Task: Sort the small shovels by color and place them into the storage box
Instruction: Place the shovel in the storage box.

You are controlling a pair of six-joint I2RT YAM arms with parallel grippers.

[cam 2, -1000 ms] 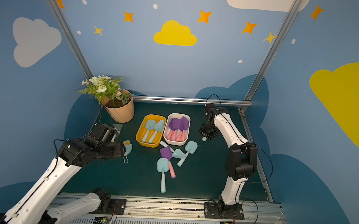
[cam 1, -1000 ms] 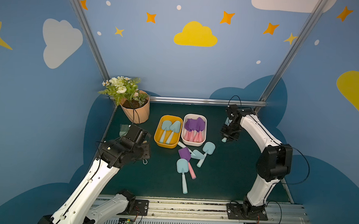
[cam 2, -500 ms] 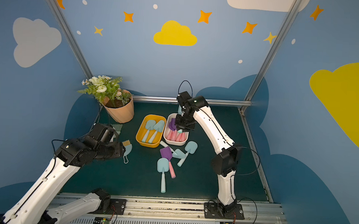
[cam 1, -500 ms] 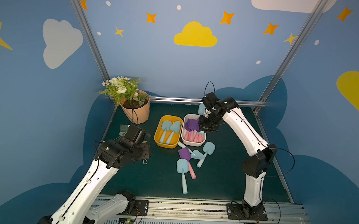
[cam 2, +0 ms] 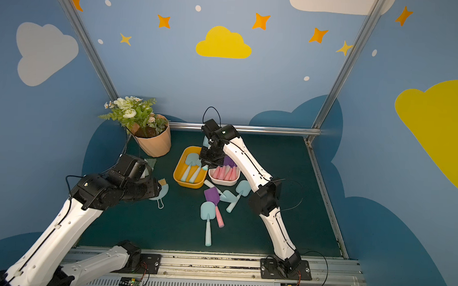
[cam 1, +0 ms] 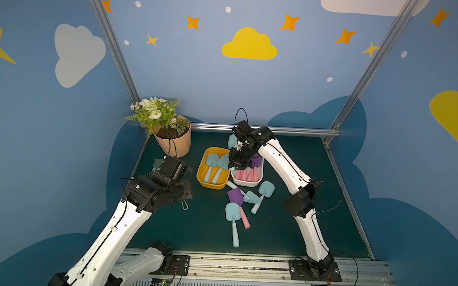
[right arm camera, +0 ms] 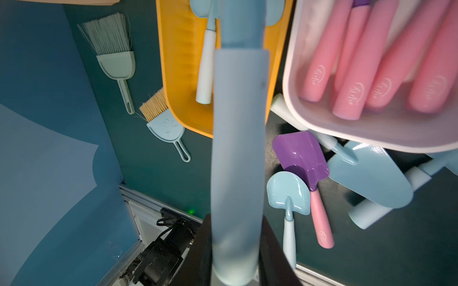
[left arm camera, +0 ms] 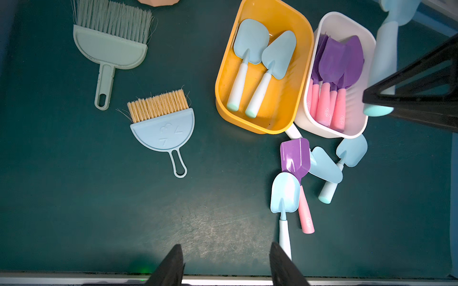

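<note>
Arching the right arm (cam 1: 280, 161) up from the front rail (cam 1: 243, 266) and bending it down over the tubs. Clenching the right claw (cam 1: 238, 164) on the round matte handle of a pale blue plastic toy shovel (right arm camera: 238, 148), holding it in the air above the yellow-orange rounded plastic tub (cam 1: 202, 175), at the side that meets the white rounded plastic tub (cam 1: 247, 183).

Folding the left arm (cam 1: 118, 223) low at the left side, hovering the left claw (left arm camera: 226, 266) above the scuffed dark green tabletop (left arm camera: 99, 210), fingers parted and gripping nothing.

Seeing two glossy pale blue shovels with white, mint-tipped handles (left arm camera: 260, 57) lying side by side in the yellow-orange tub, and a bundle of purple-bladed shovels with pink handles (left arm camera: 334, 64) packed in the white one.

Finding, loose on the tabletop just in front of the tubs, one glossy purple square-bladed shovel (cam 1: 235, 197) overlapping three pale blue loose shovels (cam 1: 231, 212).
</note>
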